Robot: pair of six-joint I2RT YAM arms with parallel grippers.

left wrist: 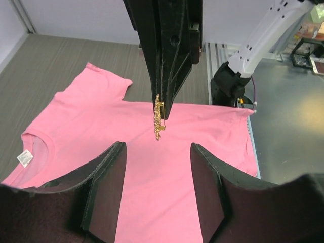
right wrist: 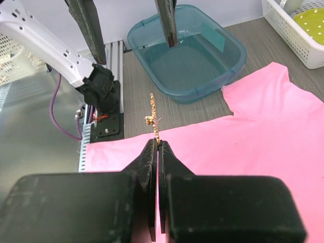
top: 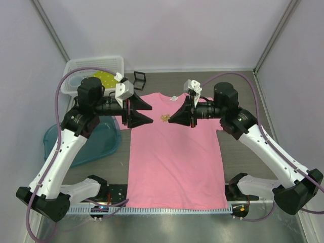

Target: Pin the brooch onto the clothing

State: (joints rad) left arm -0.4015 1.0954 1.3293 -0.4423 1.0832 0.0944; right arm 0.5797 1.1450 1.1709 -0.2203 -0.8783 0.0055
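Left gripper (top: 151, 114): black jaws spread wide, pointing right.
Right gripper (top: 170, 120): jaws pinched on tiny gold brooch (right wrist: 153, 114), pointing left.

Holds a pink shirt (top: 174, 167) spread flat in the middle of the grey table (top: 238, 81), with the neck toward the far side. Holds a blue tub (top: 104, 144) near the shirt's left side and a white basket (top: 96, 66) in the far left corner. Has a small black box (top: 139, 78) just past the collar.

no legible text, white label (left wrist: 24, 158) inside pink T-shirt (left wrist: 157, 177) collar, print unreadable
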